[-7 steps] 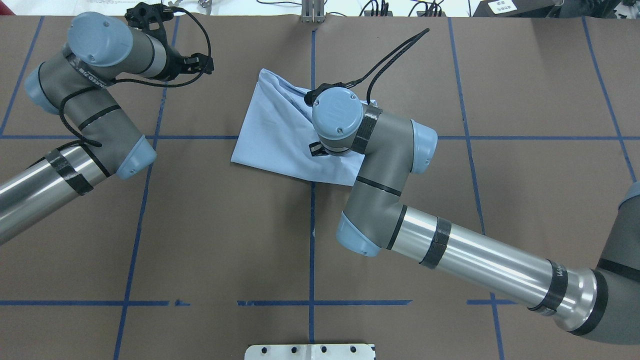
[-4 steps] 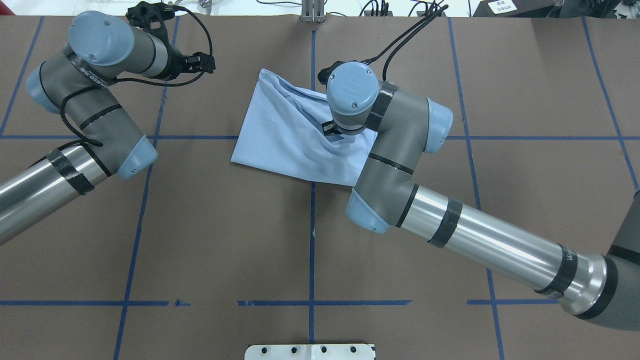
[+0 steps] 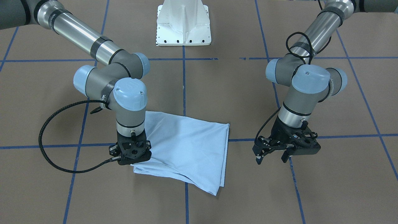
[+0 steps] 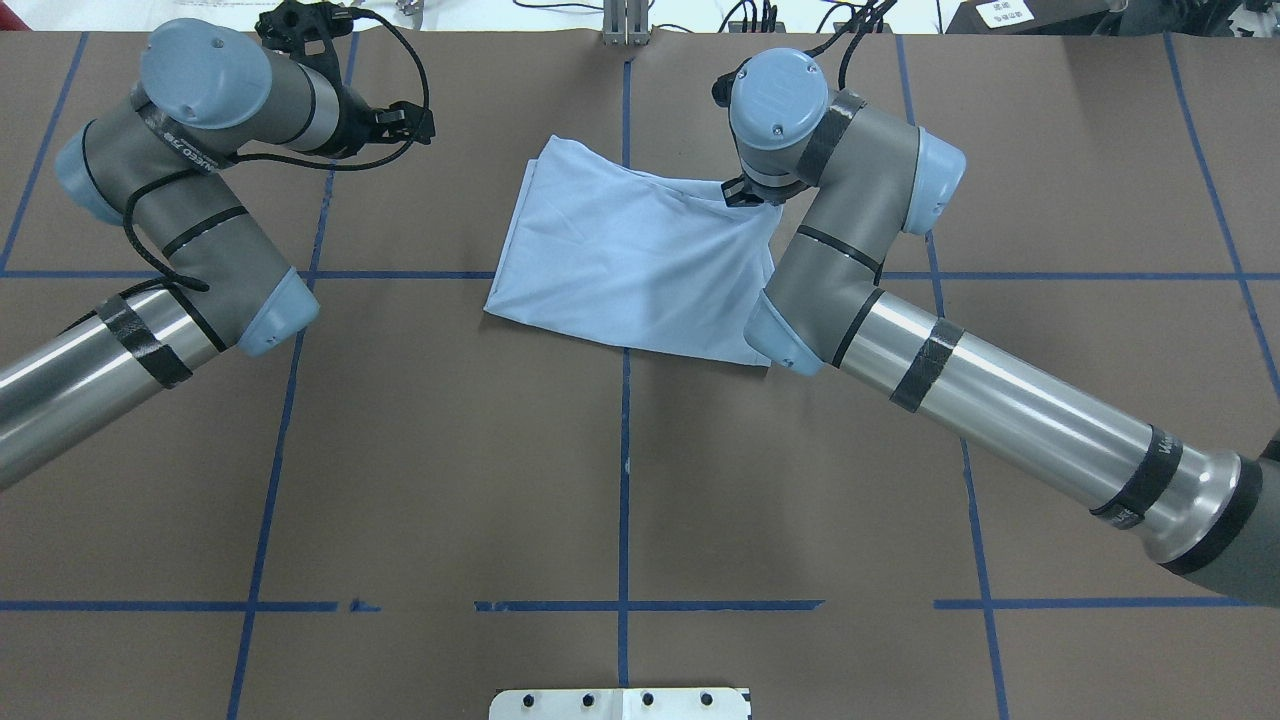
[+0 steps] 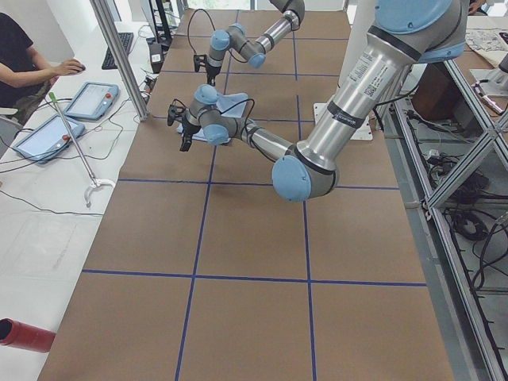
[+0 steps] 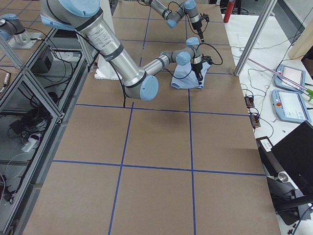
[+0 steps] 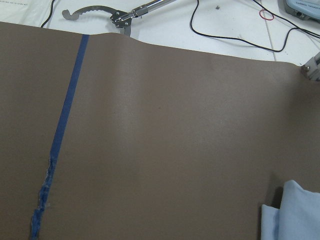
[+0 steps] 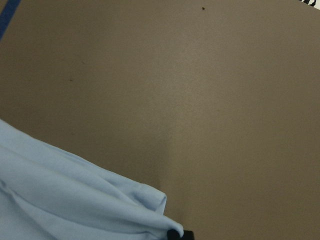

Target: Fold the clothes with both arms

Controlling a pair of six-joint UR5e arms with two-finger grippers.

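The tabletop was smooth brown paper, so I judged sliding the worst risk. If I pulled, the whole shirt could skate along with me instead of folding over itself. It lay on the far middle of the tabletop, across the centre tape line, folded into a rough rectangle with layers showing at its far edge.

My right arm reached in from the right, and its wrist hung over the shirt's near right corner. I couldn't tell how high it was, but a low sweep there could rumple the cloth. My left arm stood apart on the left, so nothing pinned that side down.

My right jaws were narrow, pinched on the shirt's far right corner. The bite looked small, right at the cloth's edge in the wrist view. It might slip out under a tug, or catch only the top layer and peel the fold open. My left jaws were wide and held nothing, hovering over the tabletop to the left of the shirt, not touching it.

No container showed in any view; the shirt sat straight on the tabletop.
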